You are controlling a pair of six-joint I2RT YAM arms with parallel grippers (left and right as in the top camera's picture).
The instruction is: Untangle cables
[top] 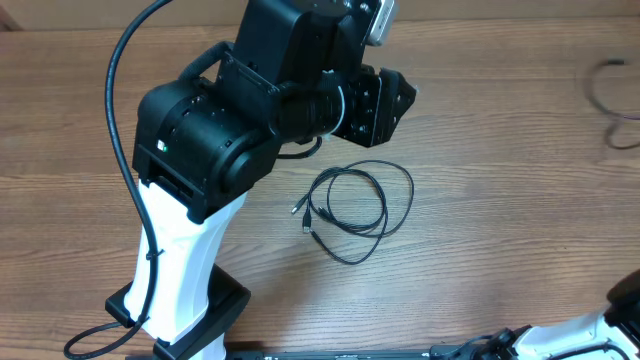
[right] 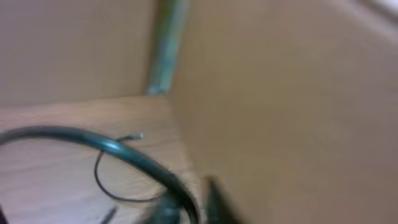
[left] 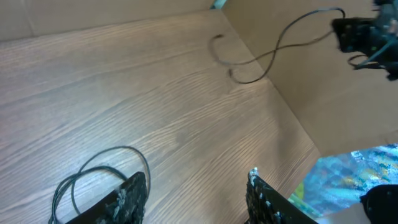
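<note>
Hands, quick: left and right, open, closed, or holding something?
Left hand: open, holding nothing.
Right hand: nearly closed, but whether it holds anything cannot be told; its wrist view is too blurred.

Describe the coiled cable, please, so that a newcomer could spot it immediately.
On the brown wood-grain table, find the bulky black-and-white left arm. Just right of it lies a thin black cable in loose loops. Unlike the other black cable at the far right edge, it sits mid-table.
</note>
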